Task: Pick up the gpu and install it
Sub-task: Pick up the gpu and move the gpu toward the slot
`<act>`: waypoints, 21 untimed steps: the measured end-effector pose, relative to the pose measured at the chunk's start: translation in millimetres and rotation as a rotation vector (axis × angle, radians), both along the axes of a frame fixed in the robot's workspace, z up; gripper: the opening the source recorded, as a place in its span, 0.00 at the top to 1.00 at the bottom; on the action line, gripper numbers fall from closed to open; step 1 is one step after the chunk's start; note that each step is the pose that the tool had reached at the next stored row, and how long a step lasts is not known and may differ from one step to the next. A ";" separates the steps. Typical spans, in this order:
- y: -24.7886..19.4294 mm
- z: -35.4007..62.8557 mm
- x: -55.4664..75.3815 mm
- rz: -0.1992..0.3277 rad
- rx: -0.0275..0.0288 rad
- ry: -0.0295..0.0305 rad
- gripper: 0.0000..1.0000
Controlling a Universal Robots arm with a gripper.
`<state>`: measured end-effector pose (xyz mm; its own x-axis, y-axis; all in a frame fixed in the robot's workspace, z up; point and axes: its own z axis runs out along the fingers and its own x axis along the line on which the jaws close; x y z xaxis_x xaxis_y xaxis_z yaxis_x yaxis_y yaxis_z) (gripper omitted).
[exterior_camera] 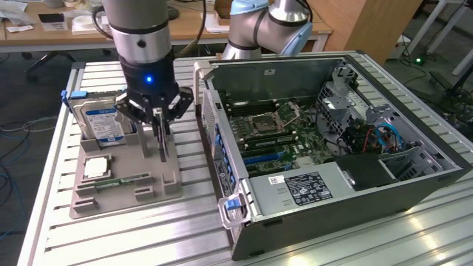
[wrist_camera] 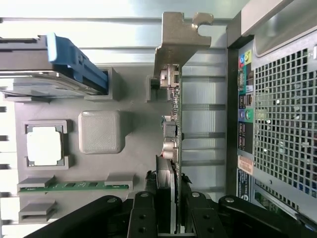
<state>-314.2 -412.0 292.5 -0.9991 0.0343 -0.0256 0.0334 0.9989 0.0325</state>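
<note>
The gpu (exterior_camera: 163, 145) is a thin dark card with a silver end bracket (wrist_camera: 176, 37). It stands on edge over the grey parts tray (exterior_camera: 133, 162). In the wrist view I see the gpu (wrist_camera: 174, 129) edge-on, its green board running from the bracket to my fingers. My gripper (exterior_camera: 159, 125) comes down from above and is shut on the card's upper edge. In the wrist view the gripper (wrist_camera: 168, 203) has a black finger (wrist_camera: 143, 215) on each side of the card. I cannot tell whether the card's lower edge still rests in the tray.
A hard drive (exterior_camera: 103, 124) with a blue-white label stands at the tray's far end. A CPU (exterior_camera: 96, 166) and a green memory stick (exterior_camera: 122, 181) lie nearer. The open computer case (exterior_camera: 333, 138) lies at the exterior view's right, motherboard exposed. A second arm (exterior_camera: 266, 27) stands behind it.
</note>
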 end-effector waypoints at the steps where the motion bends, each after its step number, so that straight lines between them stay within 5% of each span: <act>1: 0.0 4.7 0.0 0.000 0.0001 0.0001 0.73; 21: 0.0 92.5 0.0 0.000 0.0050 0.0012 0.73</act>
